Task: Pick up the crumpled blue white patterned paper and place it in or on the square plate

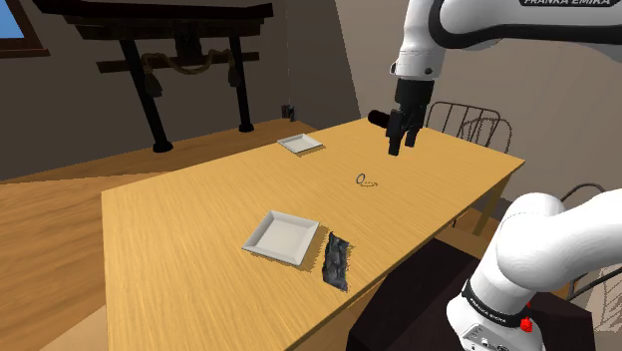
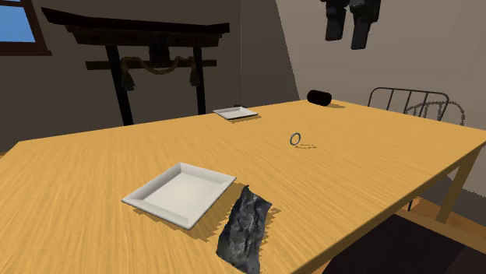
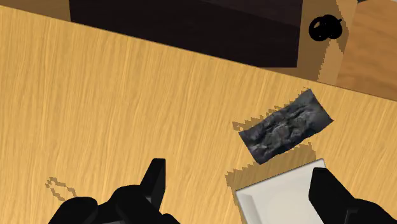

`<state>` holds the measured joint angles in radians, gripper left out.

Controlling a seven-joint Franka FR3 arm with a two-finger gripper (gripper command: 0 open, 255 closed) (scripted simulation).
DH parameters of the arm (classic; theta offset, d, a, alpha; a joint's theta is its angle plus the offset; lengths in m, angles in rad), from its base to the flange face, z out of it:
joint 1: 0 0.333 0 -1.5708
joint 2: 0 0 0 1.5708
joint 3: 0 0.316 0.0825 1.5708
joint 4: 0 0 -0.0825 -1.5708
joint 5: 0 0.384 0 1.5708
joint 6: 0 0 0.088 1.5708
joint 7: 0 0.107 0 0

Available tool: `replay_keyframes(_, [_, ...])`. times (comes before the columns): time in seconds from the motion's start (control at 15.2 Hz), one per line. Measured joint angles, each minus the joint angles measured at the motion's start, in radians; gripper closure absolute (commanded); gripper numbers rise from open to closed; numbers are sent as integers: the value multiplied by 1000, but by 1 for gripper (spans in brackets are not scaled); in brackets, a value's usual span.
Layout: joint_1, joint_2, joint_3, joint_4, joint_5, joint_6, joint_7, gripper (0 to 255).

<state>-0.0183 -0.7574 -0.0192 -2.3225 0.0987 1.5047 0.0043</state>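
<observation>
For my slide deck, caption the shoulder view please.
Open gripper hangs above the table; crumpled dark paper lies beside the nearer square plate.

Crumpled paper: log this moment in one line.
hand open, high above table | dark crumpled paper beside near square plate, unheld | plate empty

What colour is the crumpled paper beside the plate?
The crumpled paper is mottled dark grey, clearest in the wrist view.

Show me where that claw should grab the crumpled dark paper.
Probably from straight above, pinching across the narrow middle of the crumpled paper. It lies flat as a long strip on the table, so its short width likely suits the open gripper.
</observation>
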Motion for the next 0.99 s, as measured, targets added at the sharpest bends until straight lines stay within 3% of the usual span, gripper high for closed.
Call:
replay_keyframes(0.2, [-12,-33,26,-54,18,40,56,0])
replay_keyframes(0.53, [-45,-136,144,-260,102,214,288,0])
replay_keyframes(0.99, [-20,-77,342,-478,225,512,671,0])
